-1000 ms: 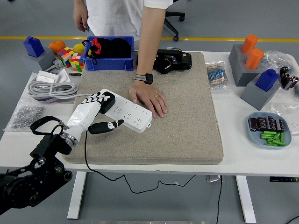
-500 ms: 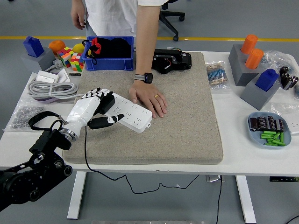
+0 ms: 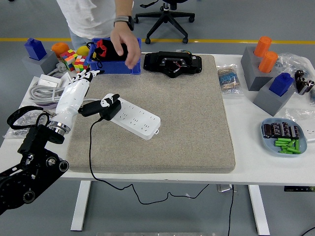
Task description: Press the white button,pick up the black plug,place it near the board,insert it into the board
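A white desk [image 3: 246, 169] stands on a grey floor crossed by a yellow line, an office chair [image 3: 165, 12] beyond it. A tan mat [image 3: 197, 123] covers the desk's middle. On the mat lies the white board [image 3: 138, 119], with the black plug [image 3: 109, 109] seated at its left end. The left hand [image 3: 76, 96] rests beside the plug, fingers spread, gripping nothing. A person's hand [image 3: 124, 46] hangs over the blue bin [image 3: 115, 66].

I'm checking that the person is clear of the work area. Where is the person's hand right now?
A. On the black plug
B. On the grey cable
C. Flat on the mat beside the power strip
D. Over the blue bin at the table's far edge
D: the person's hand is up over the blue bin, away from the white power strip.
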Robot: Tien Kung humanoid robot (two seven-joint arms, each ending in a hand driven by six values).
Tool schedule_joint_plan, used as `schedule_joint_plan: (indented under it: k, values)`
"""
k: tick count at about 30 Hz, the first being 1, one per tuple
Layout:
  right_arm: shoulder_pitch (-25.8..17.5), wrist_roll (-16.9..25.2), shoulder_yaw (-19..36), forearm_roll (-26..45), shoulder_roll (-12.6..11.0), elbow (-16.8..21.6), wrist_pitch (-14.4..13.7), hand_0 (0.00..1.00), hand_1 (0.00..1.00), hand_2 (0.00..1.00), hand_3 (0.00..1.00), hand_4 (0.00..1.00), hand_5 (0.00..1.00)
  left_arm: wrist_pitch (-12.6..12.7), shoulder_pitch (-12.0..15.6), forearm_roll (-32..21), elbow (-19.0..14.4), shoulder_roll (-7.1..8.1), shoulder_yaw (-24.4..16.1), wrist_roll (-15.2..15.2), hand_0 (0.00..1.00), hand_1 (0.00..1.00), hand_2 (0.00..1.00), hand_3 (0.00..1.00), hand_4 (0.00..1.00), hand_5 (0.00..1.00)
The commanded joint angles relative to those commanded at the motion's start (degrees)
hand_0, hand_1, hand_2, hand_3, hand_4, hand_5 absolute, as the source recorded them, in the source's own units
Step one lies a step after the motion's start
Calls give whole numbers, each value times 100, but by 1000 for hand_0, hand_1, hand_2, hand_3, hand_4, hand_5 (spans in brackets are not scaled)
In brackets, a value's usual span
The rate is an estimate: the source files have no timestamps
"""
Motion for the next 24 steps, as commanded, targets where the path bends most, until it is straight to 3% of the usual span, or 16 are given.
schedule_joint_plan:
  k: [8, 24]
  values:
    - [6, 1, 25, -2, -3, 1, -3, 612, 574, 570, 580, 648, 389, -133, 205, 26, 126, -59, -701, 228, 998, 998, 964, 906, 899, 732]
    - [34, -3, -64, 17, -27, 6, -4, 612, 573, 570, 580, 647, 388, -160, 487, 73, 174, -179, -1757, 193, 998, 998, 974, 910, 897, 737]
